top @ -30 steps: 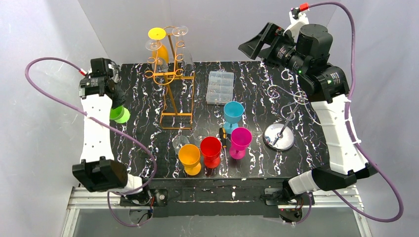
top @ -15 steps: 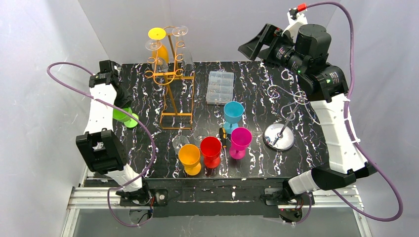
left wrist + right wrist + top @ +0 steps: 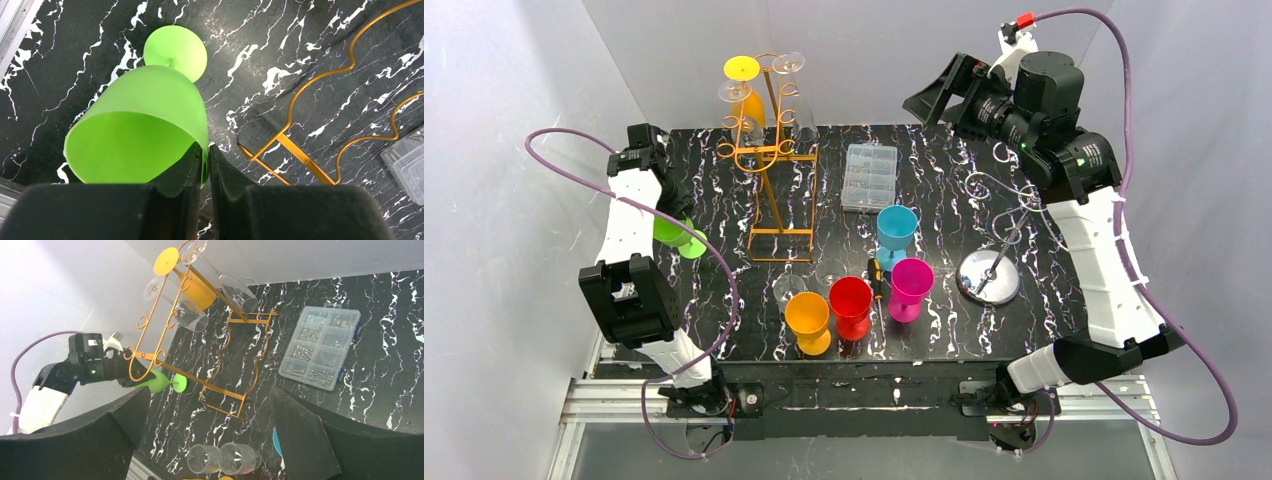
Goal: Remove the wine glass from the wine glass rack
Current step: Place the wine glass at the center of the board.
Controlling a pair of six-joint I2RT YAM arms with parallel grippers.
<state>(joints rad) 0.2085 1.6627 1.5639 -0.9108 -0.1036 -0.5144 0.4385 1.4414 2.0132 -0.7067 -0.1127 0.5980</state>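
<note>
The orange wire wine glass rack (image 3: 769, 160) stands at the back left of the table. A yellow wine glass (image 3: 746, 92) and clear glasses (image 3: 789, 98) hang on it upside down. The rack (image 3: 165, 335) also shows in the right wrist view. Left of the rack, my left gripper (image 3: 667, 218) is shut on the rim of a green wine glass (image 3: 676, 238). In the left wrist view the green glass (image 3: 145, 115) is tilted, its foot (image 3: 175, 46) down by the table, and the gripper (image 3: 205, 152) pinches its wall. My right gripper (image 3: 208, 392) hangs open and empty, high at the back right.
Orange (image 3: 807, 318), red (image 3: 851, 303), magenta (image 3: 910, 285) and blue (image 3: 896, 230) cups stand near the front middle, with clear glasses (image 3: 792, 287) standing beside them. A clear screw box (image 3: 870, 176) sits mid-back. A silver wire stand (image 3: 989, 272) stands at the right.
My left arm has lowered. The green glass has shifted slightly right and tipped so its foot shows. The right wrist has lowered a little.
</note>
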